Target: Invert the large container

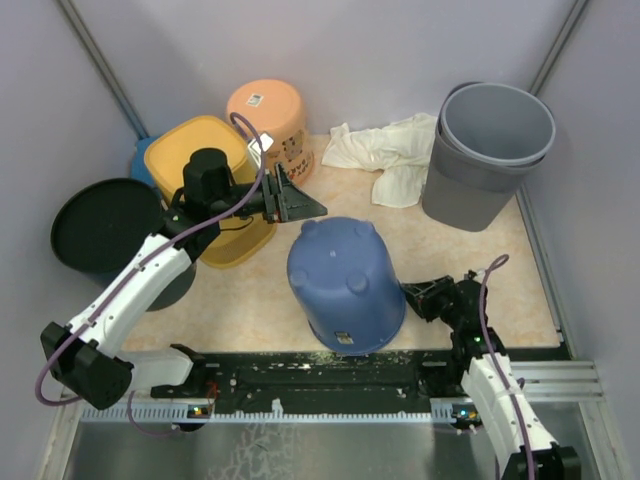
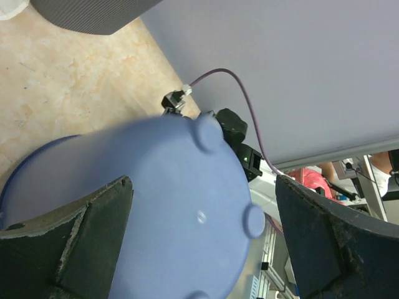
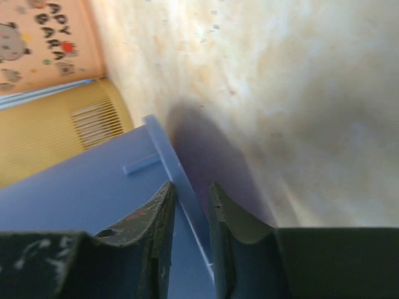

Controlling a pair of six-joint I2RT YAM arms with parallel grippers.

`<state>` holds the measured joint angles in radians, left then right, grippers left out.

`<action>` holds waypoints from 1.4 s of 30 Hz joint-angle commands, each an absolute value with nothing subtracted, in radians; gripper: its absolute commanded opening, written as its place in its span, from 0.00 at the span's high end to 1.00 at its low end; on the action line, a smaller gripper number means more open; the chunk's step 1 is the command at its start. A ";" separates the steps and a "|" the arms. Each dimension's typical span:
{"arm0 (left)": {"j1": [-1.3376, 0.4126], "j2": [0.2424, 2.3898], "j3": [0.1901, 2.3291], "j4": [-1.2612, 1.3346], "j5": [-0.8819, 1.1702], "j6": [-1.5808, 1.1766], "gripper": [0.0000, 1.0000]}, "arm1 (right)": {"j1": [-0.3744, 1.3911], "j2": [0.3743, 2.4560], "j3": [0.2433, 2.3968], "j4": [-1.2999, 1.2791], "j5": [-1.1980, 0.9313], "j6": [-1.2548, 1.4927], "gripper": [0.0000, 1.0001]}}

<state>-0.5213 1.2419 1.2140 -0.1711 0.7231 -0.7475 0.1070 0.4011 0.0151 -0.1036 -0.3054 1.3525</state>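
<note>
Resting bottom-up mid-table, the large blue container [image 1: 345, 275] was judged turned, its rim straddled by the narrow-set right gripper [image 3: 191, 187], pinched or loose could not be told, the left gripper [image 1: 298, 197] spread wide above it; release and withdrawal were called for.

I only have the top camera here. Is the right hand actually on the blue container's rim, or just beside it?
Observer: Astride it. The right wrist camera shows the blue container's rim standing between the fingers of the right hand, which are barely parted.
Operator: And the left hand?
Observer: Its wrist camera shows the left hand wide open, with the container's knobbed base showing between its fingers.
</note>
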 commanded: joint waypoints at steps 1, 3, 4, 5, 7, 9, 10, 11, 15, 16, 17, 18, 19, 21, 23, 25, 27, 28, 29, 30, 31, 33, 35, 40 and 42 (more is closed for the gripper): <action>-0.524 1.236 1.217 -0.108 0.764 -0.765 0.00 | 0.109 0.499 0.084 -0.049 -0.322 1.221 0.70; -0.525 1.239 1.215 -0.108 0.764 -0.766 0.00 | 0.110 0.541 0.117 -0.041 -0.319 1.182 0.65; -0.525 1.239 1.215 -0.108 0.763 -0.766 0.00 | 0.110 0.556 0.137 -0.043 -0.314 1.160 0.62; -0.525 1.239 1.215 -0.107 0.761 -0.767 0.00 | 0.109 0.569 0.161 -0.055 -0.304 1.134 0.57; -0.526 1.238 1.217 -0.104 0.761 -0.768 0.00 | 0.109 0.586 0.211 -0.092 -0.279 1.082 0.43; -0.526 1.239 1.223 -0.103 0.761 -0.766 0.00 | 0.109 0.601 0.275 -0.156 -0.230 1.015 0.32; -0.526 1.240 1.233 -0.109 0.757 -0.760 0.00 | 0.109 0.620 0.314 -0.225 -0.197 0.971 0.26; -0.526 1.240 1.246 -0.123 0.748 -0.748 0.00 | 0.109 0.640 0.369 -0.293 -0.153 0.924 0.23; -0.526 1.247 1.338 -0.242 0.671 -0.634 0.00 | 0.109 0.714 0.612 -0.553 0.040 0.721 0.14; -0.528 1.248 1.359 -0.275 0.644 -0.601 0.00 | 0.109 0.717 0.652 -0.611 0.081 0.692 0.13; -0.529 1.247 1.376 -0.305 0.618 -0.568 0.00 | 0.109 0.711 0.686 -0.664 0.117 0.666 0.13; -0.531 1.240 1.389 -0.326 0.595 -0.536 0.00 | 0.109 0.696 0.713 -0.710 0.141 0.641 0.13; -0.533 1.232 1.399 -0.347 0.572 -0.508 0.00 | 0.108 0.671 0.732 -0.753 0.151 0.627 0.14; -0.534 1.210 1.404 -0.373 0.535 -0.454 0.00 | 0.108 0.607 0.751 -0.814 0.116 0.625 0.14; -0.534 1.180 1.397 -0.377 0.507 -0.409 0.00 | 0.109 0.546 0.757 -0.869 0.036 0.648 0.14; -0.534 1.149 1.387 -0.368 0.492 -0.374 0.00 | 0.108 0.500 0.744 -0.910 -0.041 0.701 0.14; -0.534 1.129 1.382 -0.366 0.482 -0.346 0.00 | 0.109 0.467 0.716 -0.925 -0.117 0.748 0.14; -0.535 1.124 1.383 -0.370 0.478 -0.335 0.00 | 0.109 0.454 0.697 -0.920 -0.154 0.765 0.14; -0.534 1.122 1.387 -0.376 0.471 -0.327 0.00 | 0.109 0.443 0.679 -0.906 -0.201 0.775 0.14; -0.534 1.123 1.392 -0.385 0.466 -0.321 0.00 | 0.108 0.433 0.653 -0.876 -0.258 0.780 0.15; -0.534 1.125 1.399 -0.394 0.465 -0.316 0.00 | 0.109 0.419 0.627 -0.815 -0.317 0.790 0.15; -0.535 1.132 1.409 -0.408 0.466 -0.313 0.00 | 0.109 0.400 0.537 -0.691 -0.458 0.867 0.15; -0.535 1.132 1.409 -0.409 0.466 -0.316 0.00 | 0.114 0.380 0.449 -0.539 -0.537 0.976 0.15; -0.535 1.130 1.405 -0.400 0.459 -0.333 0.00 | 0.291 0.381 0.288 -0.092 -0.387 1.263 0.14; -0.534 1.134 1.409 -0.401 0.458 -0.341 0.00 | 0.423 0.474 0.257 0.112 -0.287 1.321 0.14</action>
